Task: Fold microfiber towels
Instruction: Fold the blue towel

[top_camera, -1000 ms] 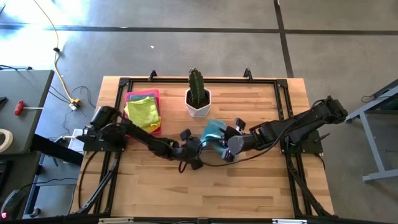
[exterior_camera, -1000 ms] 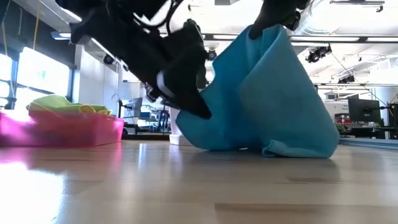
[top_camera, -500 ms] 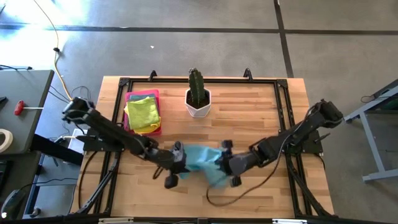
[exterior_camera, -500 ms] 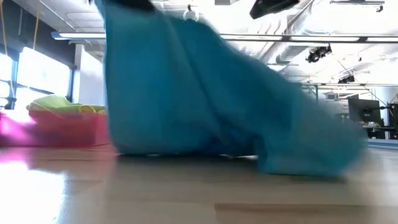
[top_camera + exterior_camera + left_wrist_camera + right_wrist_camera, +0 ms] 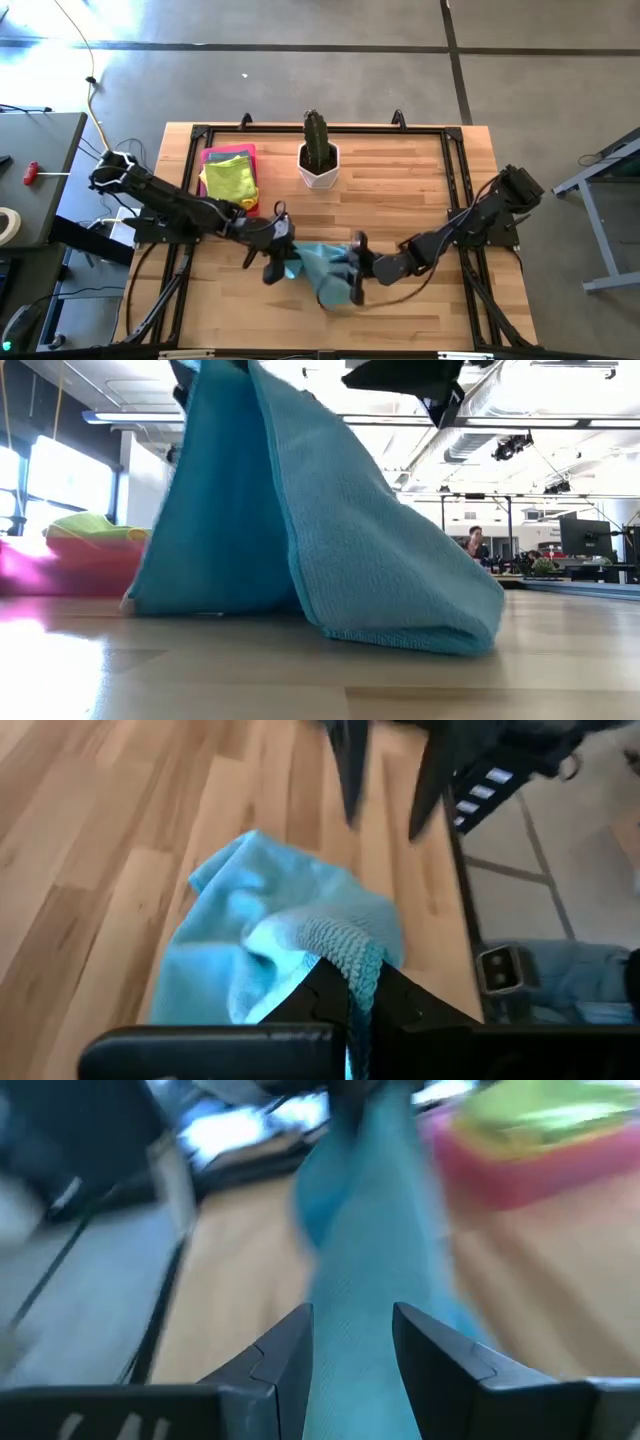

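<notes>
Workshop or lab: concrete floor (image 5: 300,80), exposed ceiling ducts (image 5: 500,400).

Wood table (image 5: 420,190): pink tray (image 5: 250,180), potted cactus (image 5: 318,152), blue towel (image 5: 322,265).

1. No readable txt, labels, brands, nos. or signs in any view.
2. Blue towel (image 5: 300,530): plain weave, no tag or print visible.
3. Pink tray (image 5: 245,180) & white cactus pot (image 5: 318,172): no lettering visible.
4. Room behind the table: nothing legible.
</notes>
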You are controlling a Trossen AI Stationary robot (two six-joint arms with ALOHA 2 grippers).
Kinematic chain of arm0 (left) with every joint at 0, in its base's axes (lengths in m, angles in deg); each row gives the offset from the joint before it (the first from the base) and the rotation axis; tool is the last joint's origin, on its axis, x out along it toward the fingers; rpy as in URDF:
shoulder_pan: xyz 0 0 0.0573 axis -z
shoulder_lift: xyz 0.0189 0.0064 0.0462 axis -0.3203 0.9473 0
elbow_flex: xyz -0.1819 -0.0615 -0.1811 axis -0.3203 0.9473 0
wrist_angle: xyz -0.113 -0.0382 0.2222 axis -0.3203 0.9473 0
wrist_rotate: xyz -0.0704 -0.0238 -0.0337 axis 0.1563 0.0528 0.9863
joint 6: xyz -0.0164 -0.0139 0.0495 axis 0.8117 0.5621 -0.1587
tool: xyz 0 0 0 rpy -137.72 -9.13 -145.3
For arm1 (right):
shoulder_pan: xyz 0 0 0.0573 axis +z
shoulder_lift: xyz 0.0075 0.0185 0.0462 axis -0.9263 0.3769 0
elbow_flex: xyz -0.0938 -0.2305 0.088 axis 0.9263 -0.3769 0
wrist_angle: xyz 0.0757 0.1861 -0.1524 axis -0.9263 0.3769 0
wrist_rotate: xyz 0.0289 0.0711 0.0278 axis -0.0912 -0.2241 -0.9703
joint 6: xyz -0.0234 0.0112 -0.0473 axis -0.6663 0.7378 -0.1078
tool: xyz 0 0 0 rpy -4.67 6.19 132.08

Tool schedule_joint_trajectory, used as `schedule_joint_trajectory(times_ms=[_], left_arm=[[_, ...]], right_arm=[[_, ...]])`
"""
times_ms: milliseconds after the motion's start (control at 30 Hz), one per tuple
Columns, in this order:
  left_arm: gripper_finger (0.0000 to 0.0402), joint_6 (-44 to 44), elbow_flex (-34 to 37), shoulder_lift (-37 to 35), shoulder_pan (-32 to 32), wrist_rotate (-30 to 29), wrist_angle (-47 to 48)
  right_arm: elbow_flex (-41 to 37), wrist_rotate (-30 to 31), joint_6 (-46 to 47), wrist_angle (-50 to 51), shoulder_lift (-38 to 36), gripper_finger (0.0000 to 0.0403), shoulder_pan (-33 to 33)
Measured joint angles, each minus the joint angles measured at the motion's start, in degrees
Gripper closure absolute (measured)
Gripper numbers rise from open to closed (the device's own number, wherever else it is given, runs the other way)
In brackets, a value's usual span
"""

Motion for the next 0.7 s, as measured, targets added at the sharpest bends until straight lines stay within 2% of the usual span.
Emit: schedule_joint_trajectory(times_ms=[100, 167, 300, 467, 633, 700], left_arm=[[0.0401, -0.13, 0.08, 0.65, -2.07, 1.38, 0.18], [0.0401, -0.89, 0.08, 0.63, -3.91, 3.59, -0.02], [0.0401, -1.04, 0.08, 0.63, -7.64, 7.08, 0.05], [0.0402, -2.23, 0.06, 0.63, -11.86, 7.24, 1.32], [0.0402, -3.95, 0.06, 0.63, -15.86, 7.08, 4.66], [0.0402, -4.57, 0.06, 0.56, -17.05, 6.98, 7.02]], right_arm=[[-0.02, 7.93, 2.27, -2.4, 0.48, 0.027, 0.48], [-0.01, 9.61, 1.79, -4.93, 1.0, 0.027, 1.07], [0.89, 6.26, 1.4, -10.07, 3.53, 0.027, 1.54], [1.82, -0.93, 7.56, -9.54, 8.98, 0.027, 1.56], [1.82, -1.55, 16.13, 0.95, 12.4, 0.027, 0.17], [1.82, -1.4, 16.74, 6.08, 12.35, 0.027, -0.86]])
